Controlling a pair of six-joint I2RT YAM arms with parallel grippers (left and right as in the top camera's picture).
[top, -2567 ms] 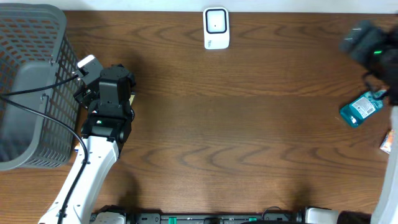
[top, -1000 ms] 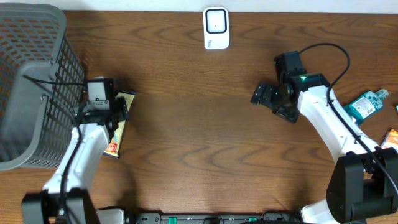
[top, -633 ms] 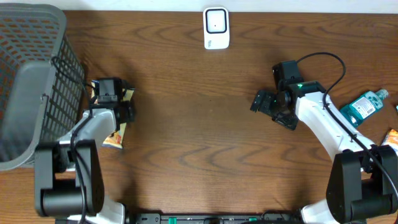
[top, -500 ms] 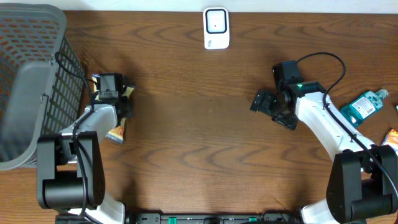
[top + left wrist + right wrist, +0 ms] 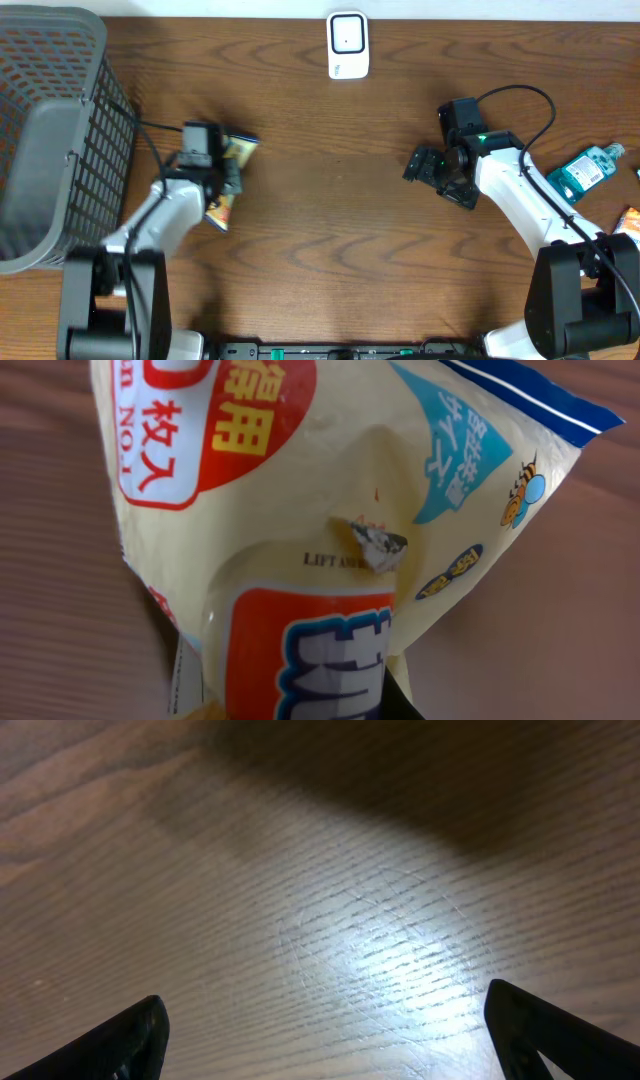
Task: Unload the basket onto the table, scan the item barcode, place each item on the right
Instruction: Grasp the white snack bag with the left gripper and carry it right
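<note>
Overhead view first: the left gripper (image 5: 228, 172) is clamped down on a cream-yellow plastic snack packet (image 5: 219, 211) with red and blue print. That puts the packet at the left side of the brown wooden table (image 5: 330, 220), just right of the grey mesh plastic basket (image 5: 60, 80). It's well apart from the small white box-shaped barcode scanner (image 5: 348, 45) up at the far edge, middle of the table. Honestly can't tell if the bottom of the packet touches the wood or not. The right gripper (image 5: 432, 178) hangs over bare table on the right half with its fingers spread apart, nothing in them. A teal plastic bottle (image 5: 583, 173) lies near the right edge, close to a small packet. Left wrist view: the snack packet fills pretty much the whole picture, hanging tilted. You can see a red label with yellow and white characters, a light blue patch with a little bee, and a dark blue stripe along the top edge. Right wrist view: just wood grain with a bright glare spot, and the two dark fingertips (image 5: 125, 1038) sit way out in the bottom corners, wide apart.
</note>
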